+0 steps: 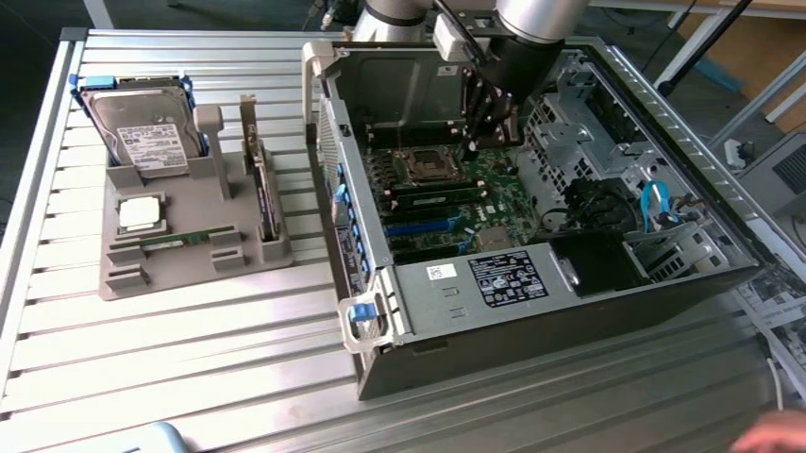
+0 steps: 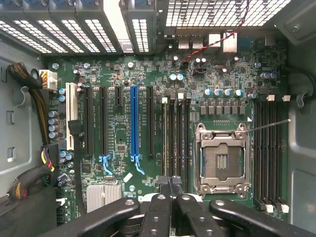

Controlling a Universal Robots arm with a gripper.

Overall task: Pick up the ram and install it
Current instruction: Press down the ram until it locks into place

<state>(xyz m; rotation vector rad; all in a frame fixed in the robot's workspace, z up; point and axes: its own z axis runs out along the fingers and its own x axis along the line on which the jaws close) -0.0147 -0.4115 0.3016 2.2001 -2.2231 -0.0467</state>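
Ribbed metal table (image 1: 189,349) holds an open computer case (image 1: 529,283); gripper (image 2: 171,185), jaws closed, hovers over the motherboard (image 2: 148,74).

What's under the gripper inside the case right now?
The gripper hangs shut over the motherboard, at the ends of the memory slots beside the empty processor socket. Its fingers hide whatever lies directly beneath.

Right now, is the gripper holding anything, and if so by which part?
Nothing: the gripper is shut with no object between its fingers, above the memory slots.
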